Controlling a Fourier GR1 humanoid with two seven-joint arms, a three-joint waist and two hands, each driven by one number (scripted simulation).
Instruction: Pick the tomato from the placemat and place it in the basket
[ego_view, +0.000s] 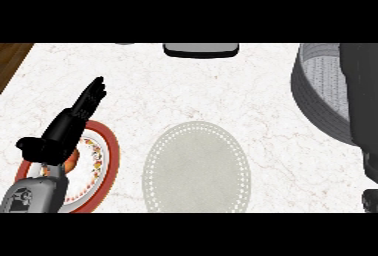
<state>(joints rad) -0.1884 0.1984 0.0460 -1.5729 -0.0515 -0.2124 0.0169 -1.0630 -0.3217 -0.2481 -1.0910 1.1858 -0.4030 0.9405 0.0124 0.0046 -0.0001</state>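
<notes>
The pale oval placemat (196, 167) lies at the counter's middle front with nothing on it. No tomato shows anywhere in the head view. The dark grey basket (316, 102) stands at the right edge, its light woven inside visible near the top. A black mass, my right hand (360, 90), reaches over the basket's right part and hides it; whatever it holds is hidden. My left hand (74, 120) is open at the left, fingers straight and pointing away, above a plate.
A red-rimmed patterned plate (103, 165) sits under the left forearm at the front left. A dark, flat object (201, 49) lies at the counter's far edge. Brown wood (11, 60) shows past the counter's left corner.
</notes>
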